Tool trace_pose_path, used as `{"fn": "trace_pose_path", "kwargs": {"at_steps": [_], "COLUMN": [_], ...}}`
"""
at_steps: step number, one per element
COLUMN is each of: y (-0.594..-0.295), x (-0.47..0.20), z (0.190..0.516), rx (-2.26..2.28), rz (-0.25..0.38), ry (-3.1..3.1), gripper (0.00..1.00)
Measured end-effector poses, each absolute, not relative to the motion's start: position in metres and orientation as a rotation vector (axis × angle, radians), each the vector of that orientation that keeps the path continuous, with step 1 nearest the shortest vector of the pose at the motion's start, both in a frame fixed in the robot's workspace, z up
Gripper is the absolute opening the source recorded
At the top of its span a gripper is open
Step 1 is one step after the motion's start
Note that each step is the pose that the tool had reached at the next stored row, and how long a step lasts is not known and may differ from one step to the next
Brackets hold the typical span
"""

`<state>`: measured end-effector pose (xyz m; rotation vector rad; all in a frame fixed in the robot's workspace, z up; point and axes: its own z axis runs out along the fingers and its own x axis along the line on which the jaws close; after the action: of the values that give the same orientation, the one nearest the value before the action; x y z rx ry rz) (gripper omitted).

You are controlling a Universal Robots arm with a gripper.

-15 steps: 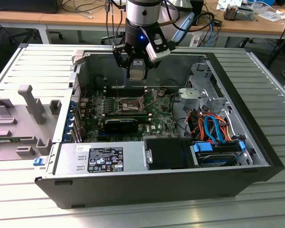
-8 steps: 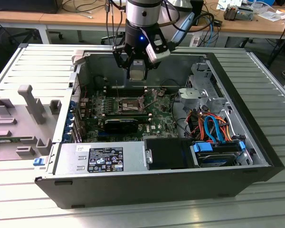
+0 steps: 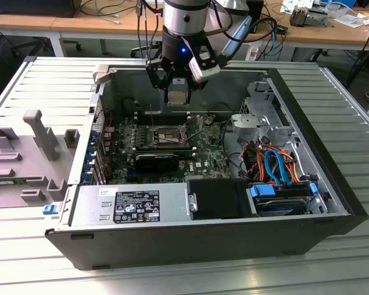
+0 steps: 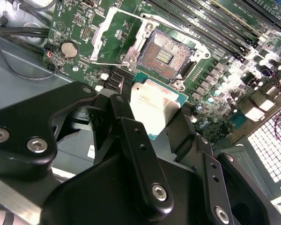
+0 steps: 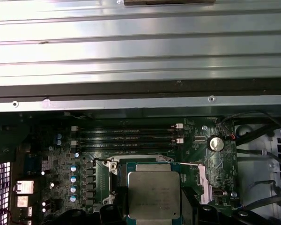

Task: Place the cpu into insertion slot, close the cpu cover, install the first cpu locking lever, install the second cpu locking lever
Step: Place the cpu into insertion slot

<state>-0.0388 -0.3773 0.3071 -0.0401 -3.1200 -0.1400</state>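
Inside the open tower case: a green motherboard (image 3: 204,150), dotted with small cylindrical capacitors, lies flat within the black-and-grey sheet-metal case (image 3: 234,241) on a ribbed metal table (image 3: 350,110).
Gripper: the matte black gripper (image 3: 177,100), built of bolted linkage arms, hangs above the board. Its fingers (image 4: 124,115) are clamped on opposite edges of the cpu.
Cpu: the cpu (image 4: 154,105) is a small flat square with a brushed silver-grey lid on a green substrate. It is held clear of the board and not yet seated; in the first wrist view it (image 5: 154,197) hangs over the socket.
Insertion slot: the insertion slot (image 4: 165,56) sits bare, a square dark field of fine contacts with a gold-toned centre, inside a silver metal rim.
Cpu cover: the cpu cover (image 4: 99,40), a thin silver frame with a square window, is swung open beside the slot.
Nearby: long narrow black memory slots (image 5: 126,136) run parallel, and a round shiny coin cell (image 4: 69,48) sits on the board.
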Motion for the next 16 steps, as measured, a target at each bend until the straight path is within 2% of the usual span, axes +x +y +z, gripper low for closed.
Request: {"fn": "trace_pose_path", "kwargs": {"at_steps": [16], "y": [-0.3777], "x": [-0.0388], "z": [0.3045], "rx": [-0.040], "rz": [-0.140], "ry": [-3.120], "gripper": [0.54]}}
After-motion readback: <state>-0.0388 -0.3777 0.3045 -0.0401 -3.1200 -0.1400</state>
